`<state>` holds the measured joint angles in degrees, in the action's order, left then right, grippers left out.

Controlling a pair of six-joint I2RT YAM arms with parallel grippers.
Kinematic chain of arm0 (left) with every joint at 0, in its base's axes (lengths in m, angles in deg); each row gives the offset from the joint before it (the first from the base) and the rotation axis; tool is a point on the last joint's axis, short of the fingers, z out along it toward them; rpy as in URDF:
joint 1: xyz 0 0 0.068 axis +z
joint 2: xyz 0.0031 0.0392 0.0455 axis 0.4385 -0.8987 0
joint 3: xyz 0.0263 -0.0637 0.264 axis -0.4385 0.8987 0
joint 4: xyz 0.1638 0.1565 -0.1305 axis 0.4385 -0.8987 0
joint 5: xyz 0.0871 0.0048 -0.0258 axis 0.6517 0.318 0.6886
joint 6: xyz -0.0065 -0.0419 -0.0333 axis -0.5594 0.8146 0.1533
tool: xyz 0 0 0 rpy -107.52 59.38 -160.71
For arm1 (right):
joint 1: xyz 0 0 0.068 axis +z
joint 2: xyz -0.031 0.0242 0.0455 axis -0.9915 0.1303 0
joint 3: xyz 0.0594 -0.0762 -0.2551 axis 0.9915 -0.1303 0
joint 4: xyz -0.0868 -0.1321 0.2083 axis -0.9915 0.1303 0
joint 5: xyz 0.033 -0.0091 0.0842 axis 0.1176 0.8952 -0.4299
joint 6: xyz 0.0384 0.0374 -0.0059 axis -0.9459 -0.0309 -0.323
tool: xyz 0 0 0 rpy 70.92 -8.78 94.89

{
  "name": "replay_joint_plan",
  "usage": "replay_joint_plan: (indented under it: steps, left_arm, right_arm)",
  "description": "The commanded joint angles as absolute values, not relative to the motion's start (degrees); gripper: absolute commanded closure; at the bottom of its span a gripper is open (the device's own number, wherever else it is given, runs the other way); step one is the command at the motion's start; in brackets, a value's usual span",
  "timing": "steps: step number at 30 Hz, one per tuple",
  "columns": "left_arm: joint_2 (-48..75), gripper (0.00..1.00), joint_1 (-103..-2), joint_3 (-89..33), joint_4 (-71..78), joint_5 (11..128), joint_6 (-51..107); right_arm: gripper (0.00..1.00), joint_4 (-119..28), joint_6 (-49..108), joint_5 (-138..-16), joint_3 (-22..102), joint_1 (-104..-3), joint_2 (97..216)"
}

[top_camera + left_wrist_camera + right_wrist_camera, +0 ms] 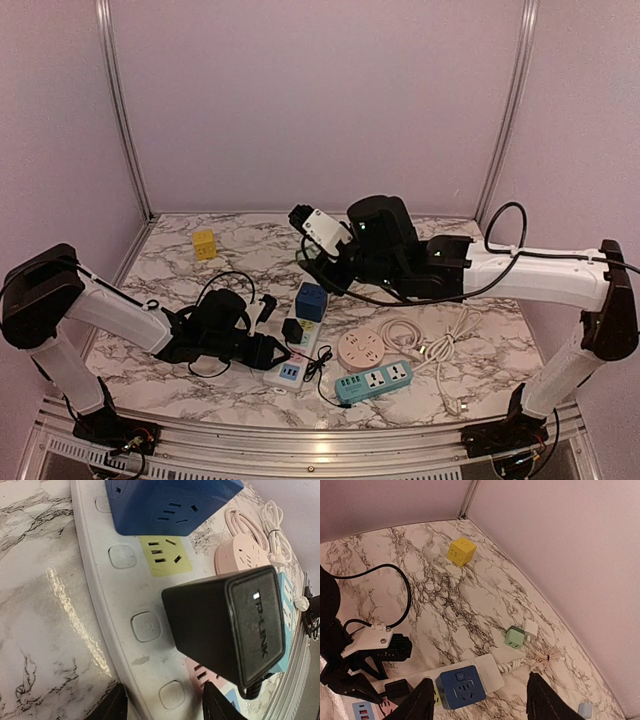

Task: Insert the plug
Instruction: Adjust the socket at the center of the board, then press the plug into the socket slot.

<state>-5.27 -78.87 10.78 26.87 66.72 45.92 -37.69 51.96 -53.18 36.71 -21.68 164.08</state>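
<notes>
- The blue cube plug [461, 686] sits on the end socket of the white power strip [100, 580], which lies on the marble desk [470, 595]. This is at the lower centre of the right wrist view.
- It looks pushed home, though I cannot tell from these angles how deep its pins go.
- The right claw [480, 680] hangs above the cube, fingers spread wide with nothing between them.
- The left claw [165, 690] is partly spread low over the strip at the bottom of its view. It grips nothing and is just beside a black adapter [225, 625] that also sits in the strip.
- The insertion seems done. What is likely left is bringing the right claw down to the blue cube and closing on it.
</notes>
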Motion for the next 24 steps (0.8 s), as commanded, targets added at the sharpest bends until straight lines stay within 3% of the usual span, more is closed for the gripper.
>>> replay_joint_plan:
  steps: [1, 9, 24]
  left_arm:
    - [-3.74, 0.48, -79.20, 9.53, 23.58, 67.07, 44.70]
    - [-2.75, 0.48, -79.21, 9.80, 22.97, 67.57, 44.52]
    - [5.26, 0.36, -79.12, 8.80, 18.37, 68.49, 44.11]
  right_arm:
    - [0.45, -40.27, 35.99, -48.53, 38.79, -21.80, 166.41]
    - [0.58, -42.17, 21.28, -54.90, 39.02, -21.80, 170.54]
    - [0.58, -41.26, 15.95, -59.07, 34.81, -21.40, 172.10]
